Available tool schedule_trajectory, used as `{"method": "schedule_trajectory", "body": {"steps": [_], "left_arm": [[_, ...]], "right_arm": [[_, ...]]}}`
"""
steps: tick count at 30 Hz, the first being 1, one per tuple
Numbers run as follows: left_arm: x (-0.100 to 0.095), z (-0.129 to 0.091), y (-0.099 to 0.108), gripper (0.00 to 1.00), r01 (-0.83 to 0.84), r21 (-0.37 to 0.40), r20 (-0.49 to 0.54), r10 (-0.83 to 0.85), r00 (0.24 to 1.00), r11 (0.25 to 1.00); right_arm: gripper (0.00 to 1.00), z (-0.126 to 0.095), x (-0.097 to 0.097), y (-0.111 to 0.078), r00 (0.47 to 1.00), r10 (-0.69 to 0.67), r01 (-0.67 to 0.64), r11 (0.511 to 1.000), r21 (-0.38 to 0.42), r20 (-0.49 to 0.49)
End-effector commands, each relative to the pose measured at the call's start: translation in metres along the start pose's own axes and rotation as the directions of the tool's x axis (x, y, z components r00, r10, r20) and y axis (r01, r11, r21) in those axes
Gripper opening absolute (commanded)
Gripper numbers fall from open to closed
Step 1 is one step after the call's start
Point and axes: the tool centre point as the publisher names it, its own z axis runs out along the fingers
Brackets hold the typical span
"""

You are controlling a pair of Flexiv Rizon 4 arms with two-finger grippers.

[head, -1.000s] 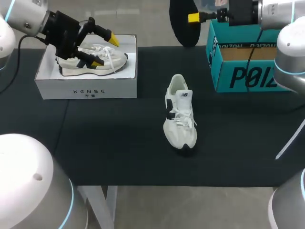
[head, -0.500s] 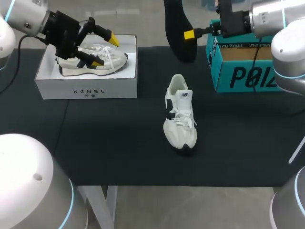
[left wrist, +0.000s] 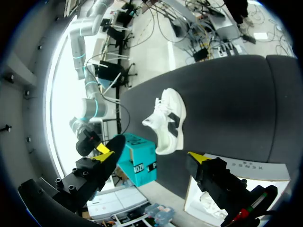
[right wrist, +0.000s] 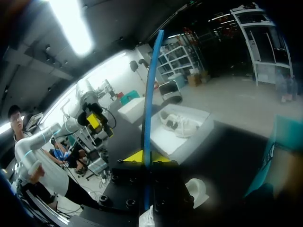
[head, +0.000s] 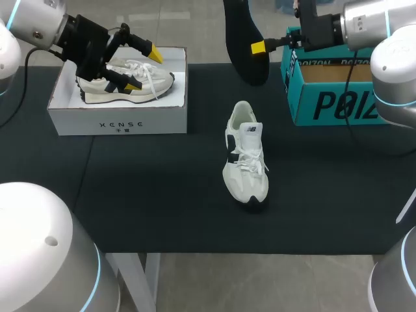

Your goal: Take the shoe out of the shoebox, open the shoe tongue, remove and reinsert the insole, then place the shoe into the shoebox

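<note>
A white sneaker [head: 245, 155] lies on the black table mat, toe towards the front edge, its opening bare. My right gripper [head: 258, 47] hangs above the table's far edge, shut on a dark insole [head: 242, 39] that stands upright. In the right wrist view the insole [right wrist: 150, 94] rises edge-on as a thin blue strip from between the yellow tips [right wrist: 143, 158]. My left gripper [head: 144, 69] is open above a second pale sneaker [head: 127, 81] inside the white shoebox [head: 117, 120]. The left wrist view shows the sneaker [left wrist: 168, 120] ahead of the open gripper [left wrist: 150, 156].
A teal cardboard box [head: 331, 88] stands at the back right, just beside the right gripper. The white shoebox fills the back left corner. My arms' grey bases [head: 45, 253] bulk at the front corners.
The right arm carried the insole a little leftward and lower, then stopped. The left arm and both sneakers have stayed where they were.
</note>
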Motion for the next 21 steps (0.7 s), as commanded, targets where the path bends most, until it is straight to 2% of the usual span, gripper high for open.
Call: {"method": "schedule_trajectory", "body": {"steps": [1,6,15,21], "left_arm": [[0.0,0.0,0.001,1.0,-0.001,0.001,-0.004,0.001,1.0,1.0],[0.0,0.0,0.001,1.0,-0.001,0.001,-0.004,0.001,1.0,1.0],[0.0,0.0,0.001,1.0,-0.001,0.001,-0.004,0.001,1.0,1.0],[0.0,0.0,0.001,1.0,-0.001,0.001,-0.004,0.001,1.0,1.0]], "right_arm": [[0.0,0.007,-0.006,-0.009,1.0,-0.014,0.014,0.999,-0.029,-0.007],[0.0,0.012,-0.02,-0.023,1.0,-0.005,0.004,0.997,-0.077,-0.007],[0.0,0.03,-0.04,-0.056,0.999,0.041,-0.04,0.998,-0.055,0.021],[0.0,0.045,-0.051,-0.073,0.999,0.04,-0.039,0.995,-0.089,0.018]]}}
